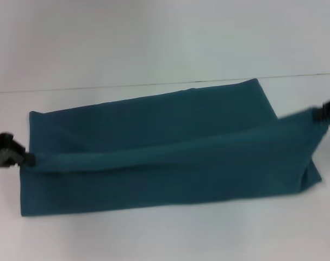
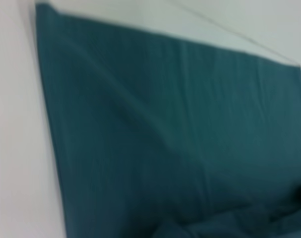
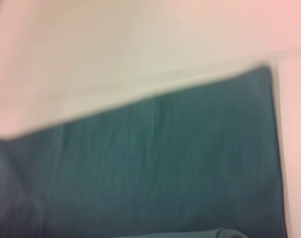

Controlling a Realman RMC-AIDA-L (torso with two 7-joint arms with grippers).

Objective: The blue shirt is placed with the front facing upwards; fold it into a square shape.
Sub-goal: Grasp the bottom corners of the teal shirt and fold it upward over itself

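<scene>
White table (image 1: 154, 43) bears one blue shirt (image 1: 154, 130); left gripper (image 1: 24, 156) and right gripper (image 1: 319, 115) each pinch its raised fold.

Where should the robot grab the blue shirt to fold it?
At the two ends of the blue shirt, one from each side. It lies long and wide, so the left gripper and right gripper pinch opposite ends, lifting an even fold.

White table (image 1: 154, 43) w/ a thin dark seam running across its far part — the blue shirt (image 1: 154, 179) lies directly on it, folded into a long band spanning left to right, one layer lifted off the surface along a taut ridge.
</scene>
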